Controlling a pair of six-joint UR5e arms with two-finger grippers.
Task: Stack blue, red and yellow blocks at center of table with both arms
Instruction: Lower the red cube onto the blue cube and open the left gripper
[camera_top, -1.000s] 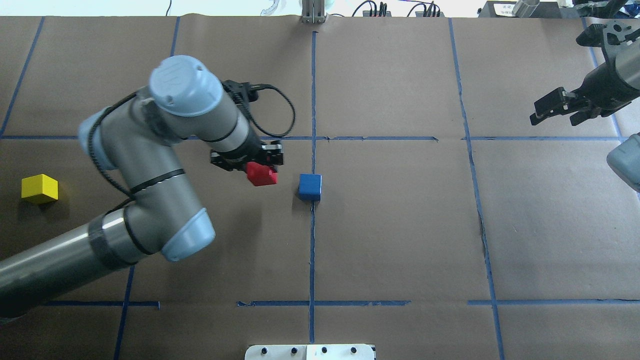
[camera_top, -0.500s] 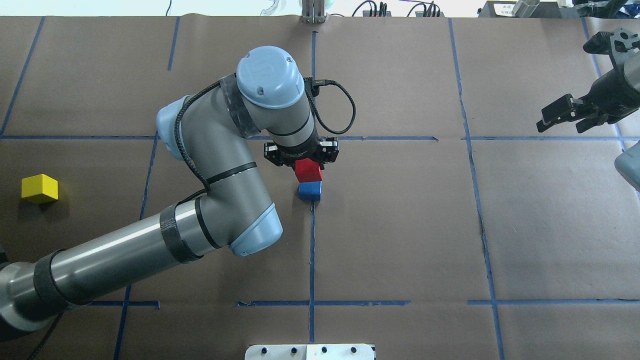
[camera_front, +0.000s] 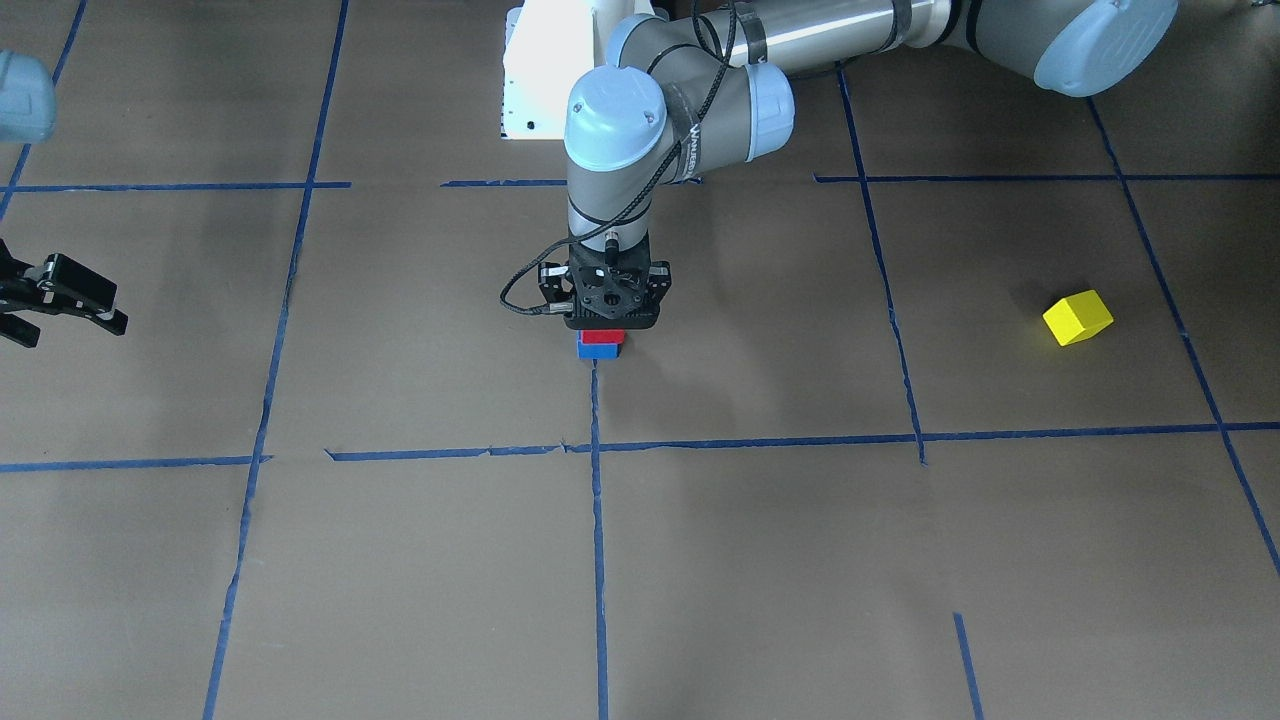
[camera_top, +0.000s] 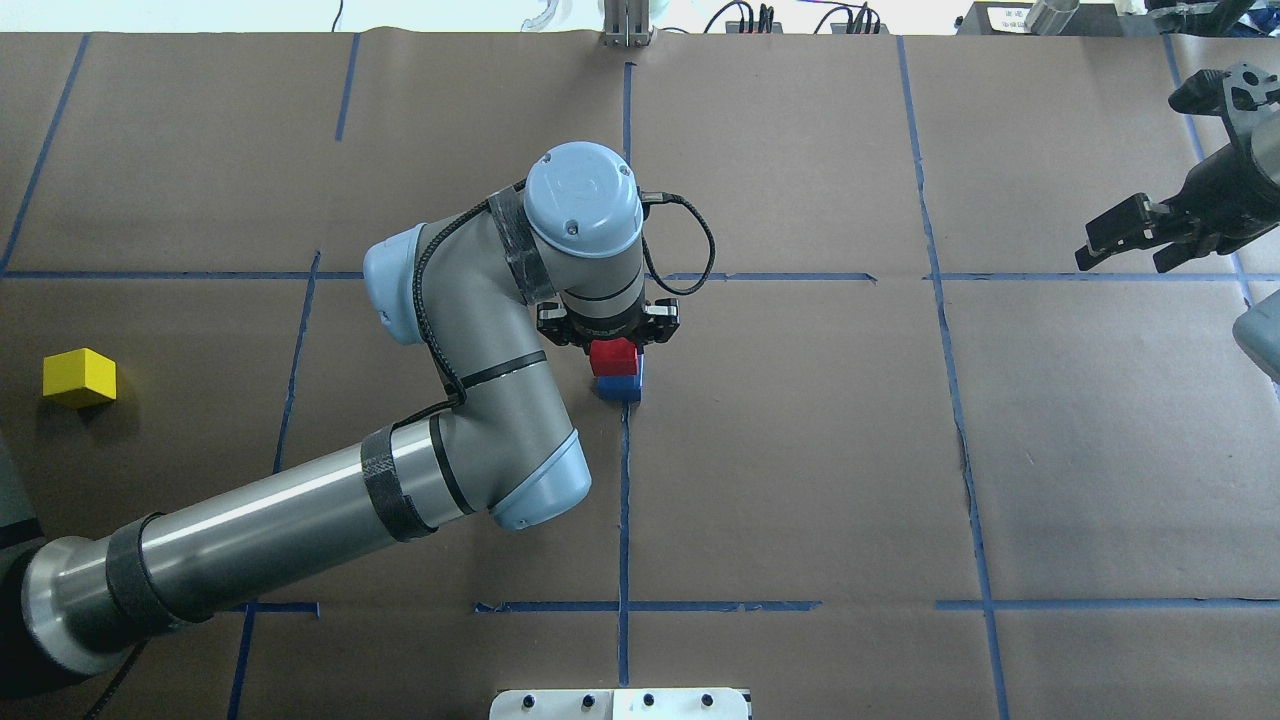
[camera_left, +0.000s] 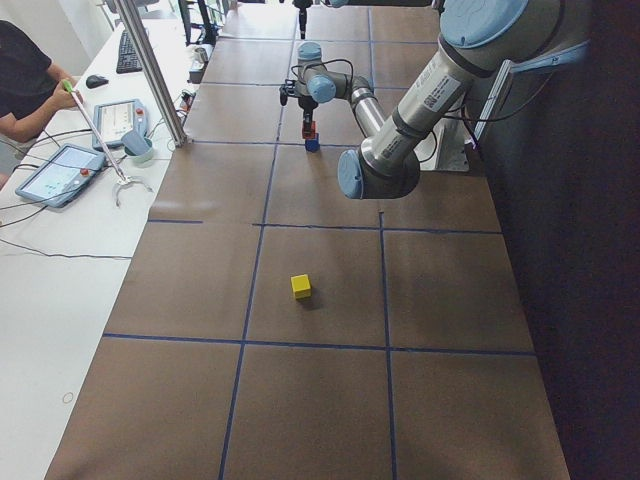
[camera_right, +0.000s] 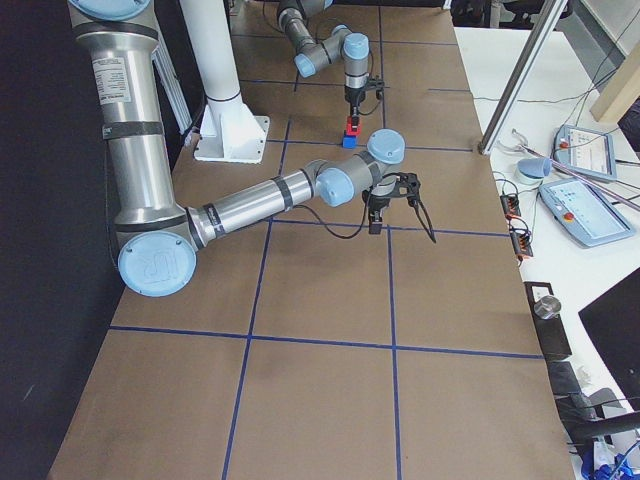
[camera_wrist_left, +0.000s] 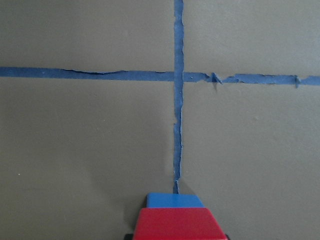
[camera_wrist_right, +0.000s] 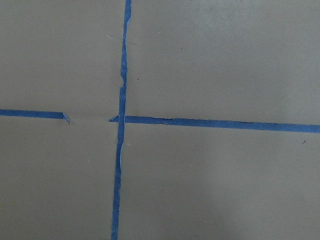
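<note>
Overhead exterior view, read from left to right: the yellow block (camera_top: 79, 377) lies alone on the table (camera_top: 800, 480) near the left edge, well apart from the other two blocks and from both of my grippers. My left arm (camera_top: 300, 520) enters from the lower left and reaches to the table centre, wrist pointing straight down. My left gripper (camera_top: 612, 345) is closed on the red block (camera_top: 613, 357), one finger on each side of it. The red block is directly above the blue block (camera_top: 620, 388), and the front-facing and right-side views show no gap between the two, but the red block is still held slightly above the blue one. The left wrist view shows the red block squarely in front of the blue one, edges roughly aligned. The blue block stands on the lengthwise blue tape line (camera_top: 624, 500), just on my side of the point where that line crosses a crosswise strip. Further right the table surface carries only paper and tape. At the far right edge, my right gripper (camera_top: 1135, 240) hangs above the table with its fingers spread apart and nothing between them. Its wrist view shows only bare paper and a tape crossing.
</note>
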